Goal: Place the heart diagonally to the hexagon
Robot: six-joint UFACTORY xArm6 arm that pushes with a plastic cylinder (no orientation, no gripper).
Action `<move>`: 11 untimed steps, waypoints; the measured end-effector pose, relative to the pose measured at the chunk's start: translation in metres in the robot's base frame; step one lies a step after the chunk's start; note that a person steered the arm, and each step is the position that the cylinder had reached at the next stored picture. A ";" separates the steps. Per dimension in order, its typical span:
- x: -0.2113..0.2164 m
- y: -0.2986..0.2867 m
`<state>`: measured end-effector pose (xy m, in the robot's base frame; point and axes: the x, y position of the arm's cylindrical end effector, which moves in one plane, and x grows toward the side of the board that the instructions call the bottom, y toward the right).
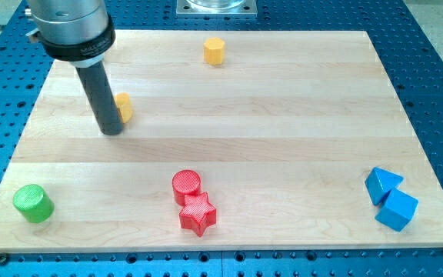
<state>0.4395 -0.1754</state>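
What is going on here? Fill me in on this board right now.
A robot arm with a dark rod is working a wooden board. My tip sits right beside a yellow block, partly hidden behind the rod, likely the heart. The yellow hexagon stands apart near the view's top. A green cylinder, a red cylinder touching a red star, and two blue blocks lie untouched along the view's bottom.

Two yellow blocks (214,51) (124,107), two red blocks (186,185) (198,213), two blue blocks (382,185) (397,210), one green block (33,203)
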 end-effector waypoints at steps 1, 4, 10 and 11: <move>0.000 -0.035; -0.043 0.087; -0.065 0.322; -0.065 0.293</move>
